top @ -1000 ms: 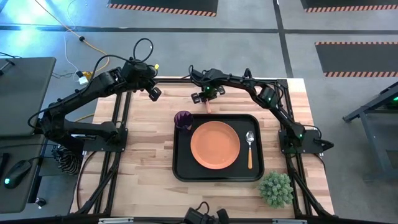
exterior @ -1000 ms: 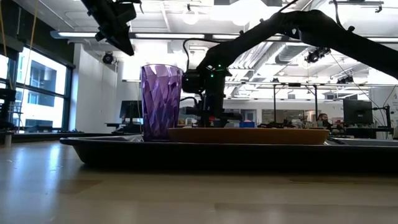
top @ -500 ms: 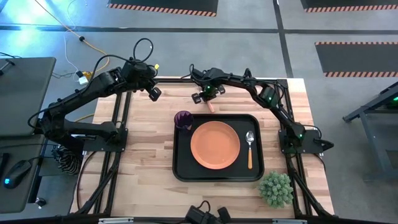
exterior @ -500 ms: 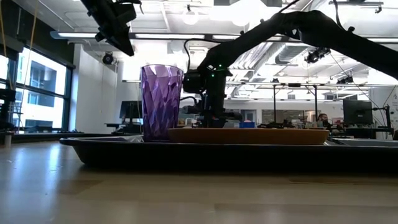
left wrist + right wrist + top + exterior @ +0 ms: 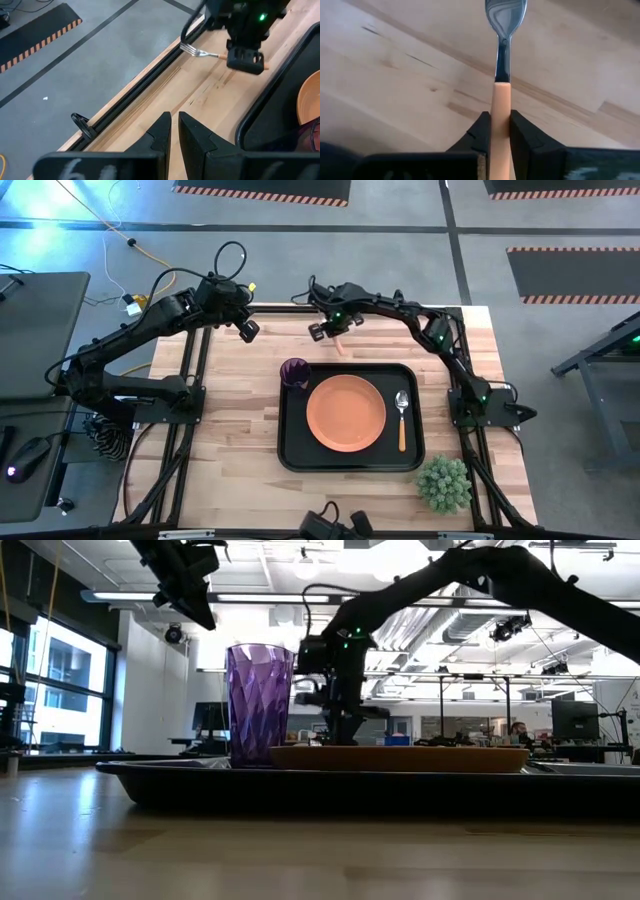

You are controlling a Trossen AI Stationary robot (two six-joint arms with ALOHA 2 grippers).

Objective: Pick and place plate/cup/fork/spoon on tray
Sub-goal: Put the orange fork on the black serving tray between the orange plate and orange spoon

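On your far left, the left gripper (image 5: 248,331) hangs above the back left part of the pale wooden table (image 5: 230,430), its two dark fingers (image 5: 161,132) nearly pressed together with nothing between them. Next along you see the small translucent purple plastic cup (image 5: 294,371), standing upright in the back left corner of the large black rectangular tray (image 5: 290,450). Just behind the tray's back rim, your right gripper (image 5: 334,332) is raised off the wood and clamped on the pale orange handle of the slim silver-tined fork (image 5: 501,75); the wrist view shows the handle squeezed between both fingers (image 5: 522,131), the metal end pointing forward over bare tabletop. From the left wrist view the fork (image 5: 200,51) sticks out sideways from that gripper (image 5: 244,59), clear of the tray. At the tray's middle lies the round flat orange-terracotta plate (image 5: 345,413). Just to its right, touching nothing you can make out, lies the slim spoon with silver oval bowl and orange handle (image 5: 402,420), bowl toward the back. Off the tray's front right corner stands a small green bushy plant (image 5: 443,483).
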